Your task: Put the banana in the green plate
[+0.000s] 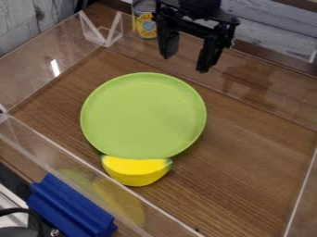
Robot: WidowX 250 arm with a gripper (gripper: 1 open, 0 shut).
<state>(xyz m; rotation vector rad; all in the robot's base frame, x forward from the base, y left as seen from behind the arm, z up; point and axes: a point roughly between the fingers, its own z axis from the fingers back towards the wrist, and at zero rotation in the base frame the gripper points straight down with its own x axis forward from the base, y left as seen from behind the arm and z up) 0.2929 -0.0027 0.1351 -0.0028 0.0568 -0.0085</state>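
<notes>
Nearest the camera, a blue block-like thing [72, 211] is lying outside the clear wall [50, 153] that is fencing in my work area, off toward the lower left corner from the green plate [144, 114]; I cannot tell what it is. Just inside that wall, the banana [135, 168] is sitting on the wooden counter [247, 176], a small bright yellow half-moon touching the near rim of the green plate, perhaps tucked slightly under that rim, with its curved side turned toward the camera. The green plate is lying flat in the middle of the counter, wide and plain, with nothing resting on it. I am hanging beyond the plate's far edge, a little to its right, and my gripper [190, 56] is pointing downward with the jaws standing wide apart and holding nothing; the black fingers [209, 57] are well clear of the plate and far from the banana, which is lying on the plate's opposite side from me. Behind me, further from the plate still, a can [146, 24] with a yellow label is standing near the back wall, partly hidden by my arm.
</notes>
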